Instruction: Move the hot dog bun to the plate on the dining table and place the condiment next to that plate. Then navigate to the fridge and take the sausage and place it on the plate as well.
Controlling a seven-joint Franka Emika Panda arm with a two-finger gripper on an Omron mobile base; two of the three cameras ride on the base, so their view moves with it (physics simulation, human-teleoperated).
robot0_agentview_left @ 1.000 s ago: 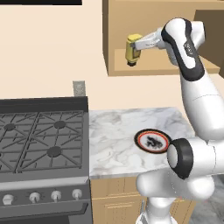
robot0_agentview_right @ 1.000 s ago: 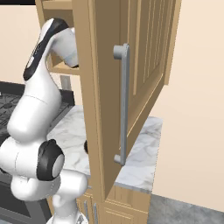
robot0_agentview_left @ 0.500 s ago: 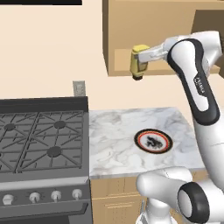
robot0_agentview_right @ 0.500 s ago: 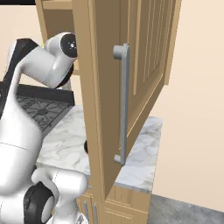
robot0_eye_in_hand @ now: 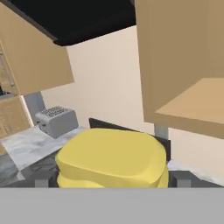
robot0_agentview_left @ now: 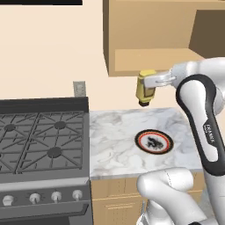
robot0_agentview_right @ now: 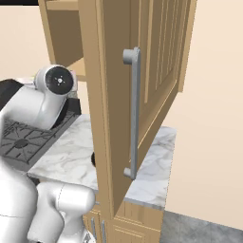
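Lower now, out of the cabinet (robot0_agentview_left: 149, 39), our gripper (robot0_agentview_left: 151, 83) stays clamped on the condiment (robot0_agentview_left: 145, 88). We see it over the marble counter (robot0_agentview_left: 114, 140), near the plate (robot0_agentview_left: 153, 141) and stove (robot0_agentview_left: 41, 140).

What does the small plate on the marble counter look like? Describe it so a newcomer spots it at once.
Start at the black gas stove; right beside it lies the white marble counter under the open wooden cabinet. Toward the counter's right front lies the plate, round and flat. Its black rim, red ring and white centre with a dark motif set it apart from the pale stone.

Plate (robot0_agentview_left: 153, 141) on counter (robot0_agentview_left: 114, 136), right of stove (robot0_agentview_left: 41, 145).
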